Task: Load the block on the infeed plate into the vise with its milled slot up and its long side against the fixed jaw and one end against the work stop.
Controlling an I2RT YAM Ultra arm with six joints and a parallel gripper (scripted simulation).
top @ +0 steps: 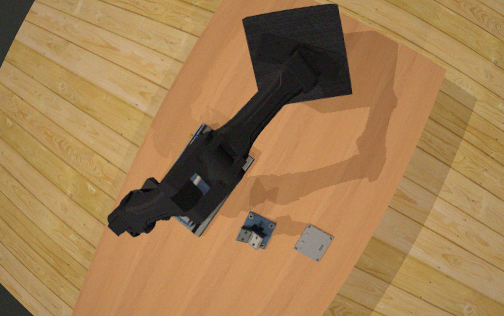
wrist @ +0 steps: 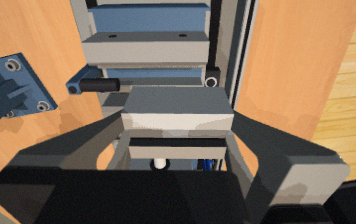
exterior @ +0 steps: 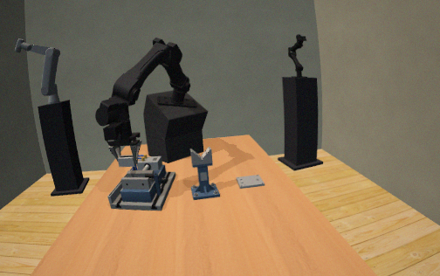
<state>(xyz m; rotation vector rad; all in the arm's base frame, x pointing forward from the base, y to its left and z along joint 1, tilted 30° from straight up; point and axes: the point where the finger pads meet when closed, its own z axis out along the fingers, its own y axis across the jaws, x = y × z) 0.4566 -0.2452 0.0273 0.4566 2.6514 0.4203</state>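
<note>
My gripper (wrist: 177, 112) (exterior: 127, 163) is shut on the grey block (wrist: 177, 101) (exterior: 125, 162), one finger at each end. The block is held level above the vise (exterior: 137, 196) (top: 202, 229), its long side parallel to the jaws. In the wrist view the fixed jaw (wrist: 145, 51) lies beyond the block; the moving jaw (wrist: 177, 152), on the rod (wrist: 159, 163), shows below it. The work stop (wrist: 101, 85), a short black rod, is left of the block's far edge. No slot shows on the block's visible faces. The low bars are mostly hidden.
The V-block (exterior: 202, 158) (top: 251, 237) stands beside the vise on a blue post; its blue base (wrist: 30, 87) shows at the wrist view's left. The infeed plate (top: 314, 243) (exterior: 250, 181) is bare, farther right. The arm covers most of the vise in the top view.
</note>
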